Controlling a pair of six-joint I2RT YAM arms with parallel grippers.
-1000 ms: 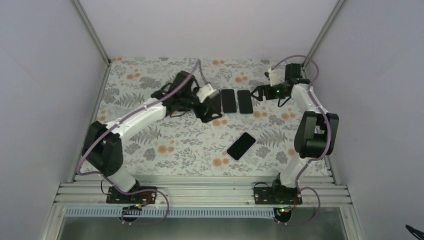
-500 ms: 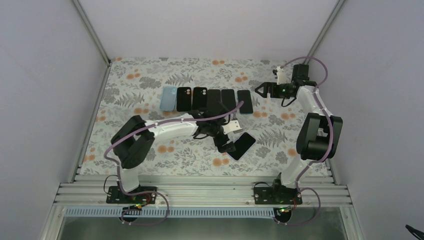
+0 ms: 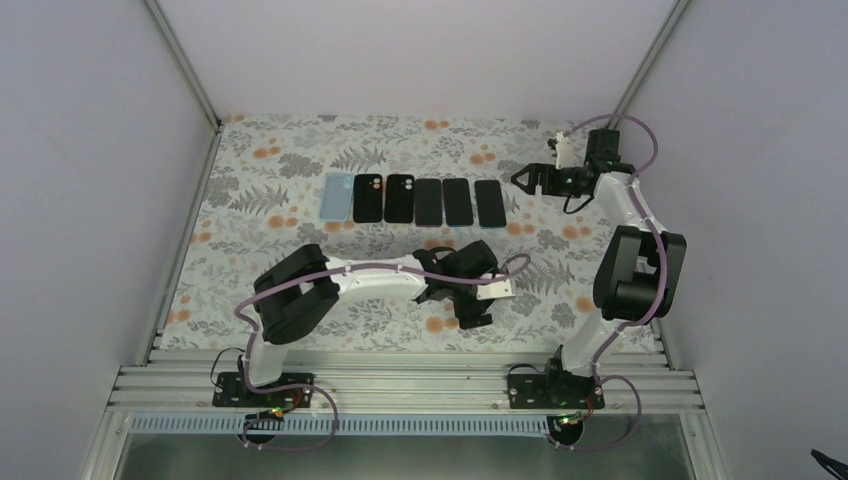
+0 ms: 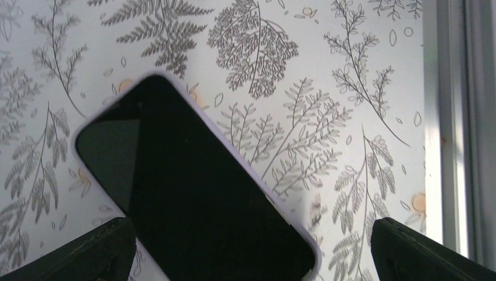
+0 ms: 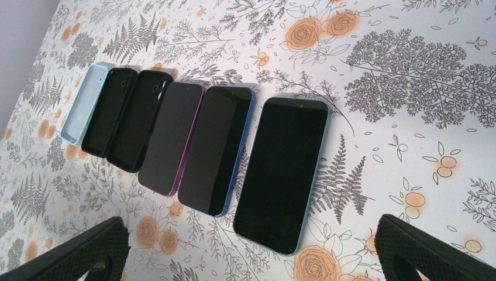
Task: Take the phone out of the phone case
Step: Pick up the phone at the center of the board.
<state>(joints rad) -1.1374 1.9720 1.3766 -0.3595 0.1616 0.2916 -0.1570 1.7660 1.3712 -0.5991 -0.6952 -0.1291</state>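
Left gripper [image 4: 251,255] hangs over the cased phone [image 4: 193,199], fingers wide; nothing is gripped. Right gripper [image 5: 249,252], equally wide, faces the phone row [image 5: 193,146].

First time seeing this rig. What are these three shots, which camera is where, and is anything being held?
Two robot arms are bolted at the near edge of a table under a floral cloth. The wide shot comes from a fixed camera above and behind them. The other two come from a camera on each wrist, with that arm's own fingers at the bottom corners. At the far side lies a row of six: a light blue case, two black cases, seemingly empty, then a phone in a purple case, one in a blue case and one in a teal case. A fourth phone in a pale case lies alone nearer the arms. The left pincer hangs open over it; the right pincer is open beside the row's right end. Nothing is held.
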